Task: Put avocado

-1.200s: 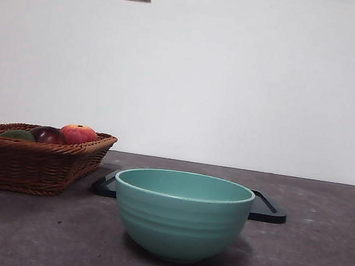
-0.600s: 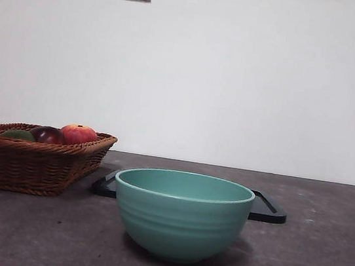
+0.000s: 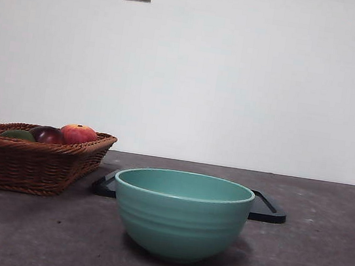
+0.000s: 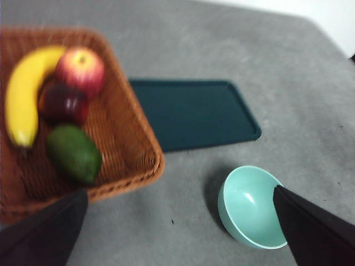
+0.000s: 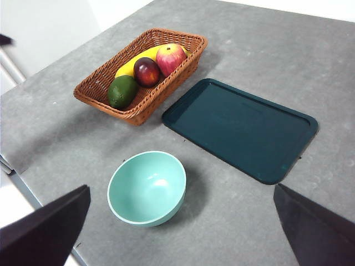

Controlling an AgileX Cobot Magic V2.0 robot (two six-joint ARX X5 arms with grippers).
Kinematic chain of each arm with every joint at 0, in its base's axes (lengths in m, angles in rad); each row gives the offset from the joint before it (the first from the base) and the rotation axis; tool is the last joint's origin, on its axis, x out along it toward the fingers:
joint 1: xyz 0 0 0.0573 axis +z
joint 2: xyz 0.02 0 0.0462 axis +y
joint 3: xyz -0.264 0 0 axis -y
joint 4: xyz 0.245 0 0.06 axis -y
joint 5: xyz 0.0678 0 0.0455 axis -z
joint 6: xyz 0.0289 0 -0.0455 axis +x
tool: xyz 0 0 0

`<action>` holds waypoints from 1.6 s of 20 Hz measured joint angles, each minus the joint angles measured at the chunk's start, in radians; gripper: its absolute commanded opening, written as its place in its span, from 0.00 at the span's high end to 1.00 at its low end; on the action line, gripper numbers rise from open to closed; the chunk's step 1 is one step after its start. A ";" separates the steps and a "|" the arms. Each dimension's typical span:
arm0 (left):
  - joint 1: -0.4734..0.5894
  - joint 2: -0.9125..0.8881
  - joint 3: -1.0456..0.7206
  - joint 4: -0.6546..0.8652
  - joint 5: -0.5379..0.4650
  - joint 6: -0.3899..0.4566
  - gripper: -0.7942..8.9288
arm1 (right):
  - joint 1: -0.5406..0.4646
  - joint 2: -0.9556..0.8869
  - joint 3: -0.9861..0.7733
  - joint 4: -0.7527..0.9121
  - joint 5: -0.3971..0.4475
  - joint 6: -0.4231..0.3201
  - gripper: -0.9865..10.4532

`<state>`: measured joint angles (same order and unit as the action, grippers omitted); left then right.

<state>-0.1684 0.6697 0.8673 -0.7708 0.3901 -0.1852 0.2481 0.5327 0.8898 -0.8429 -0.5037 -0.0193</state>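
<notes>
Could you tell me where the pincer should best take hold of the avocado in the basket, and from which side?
Probably from above, closing across the narrow middle of the avocado. It lies on its side in the wicker basket, near a corner, with the dark maroon fruit close at one end; the basket wall blocks a level approach. The open left pincer looks nearer it.

The scene is seen by the front view from table height, level, close behind the bowl (image 3: 181, 214), facing the far wall; the basket (image 3: 27, 165) is cut off at the left. A high, downward look is given by both wrist views. The left wrist view is held nearer, over the basket (image 4: 127, 138); the right wrist view is set farther, taking in the whole tray (image 5: 241, 127). Bowl, basket and tray are shared by all three.
</notes>
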 measured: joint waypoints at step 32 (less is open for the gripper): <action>-0.013 1.170 0.457 -0.087 -0.231 -0.059 0.52 | 0.000 0.000 0.000 0.018 0.000 0.024 0.37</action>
<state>-0.1818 1.8393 1.3239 -0.8574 0.1593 -0.2443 0.2481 0.5327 0.8898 -0.8246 -0.5034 0.0048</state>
